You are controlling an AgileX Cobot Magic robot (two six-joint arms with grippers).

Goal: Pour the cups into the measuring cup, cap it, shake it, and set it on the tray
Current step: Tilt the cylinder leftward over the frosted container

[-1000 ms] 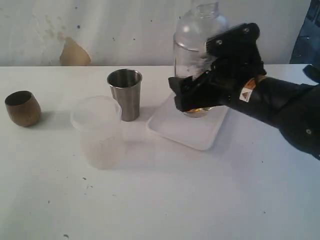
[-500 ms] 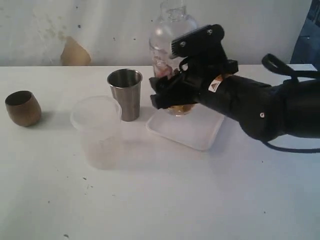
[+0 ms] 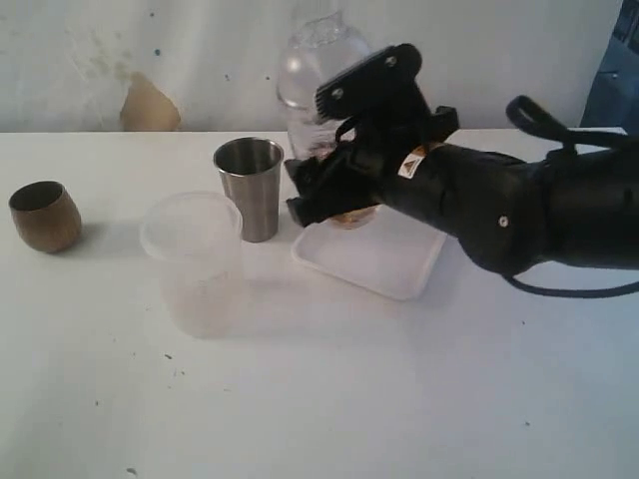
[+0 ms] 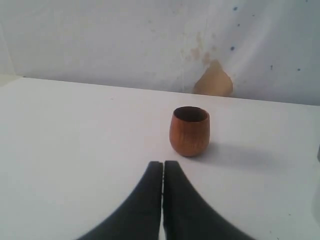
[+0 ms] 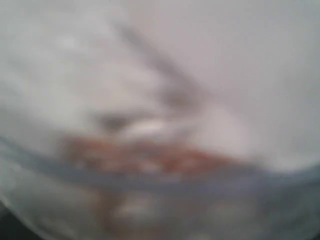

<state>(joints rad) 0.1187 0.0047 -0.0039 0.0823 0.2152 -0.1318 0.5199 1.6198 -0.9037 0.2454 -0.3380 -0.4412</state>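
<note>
My right gripper (image 3: 334,185) is shut on the measuring cup (image 3: 312,95), a clear cylinder capped by a clear dome lid (image 3: 321,42). It hangs over the left end of the white tray (image 3: 384,261), slightly tilted, with brownish contents at its bottom. The right wrist view is a blur of that measuring cup (image 5: 150,155). The steel tumbler (image 3: 250,188) stands just left of the tray. The frosted plastic cup (image 3: 195,264) stands in front of it. Far left sits the brown wooden cup (image 3: 45,215). In the left wrist view my left gripper (image 4: 163,167) is shut and empty, a short way from the wooden cup (image 4: 189,131).
The pale wall behind the table has a tan patch (image 3: 148,105). A black cable (image 3: 544,125) loops above the right arm, and something blue (image 3: 614,70) shows at the right edge. The left arm does not appear in the exterior view.
My right gripper has carried the capped measuring cup leftward, from above the tray's middle to above its left end near the tumbler. The cups on the table have not moved.
</note>
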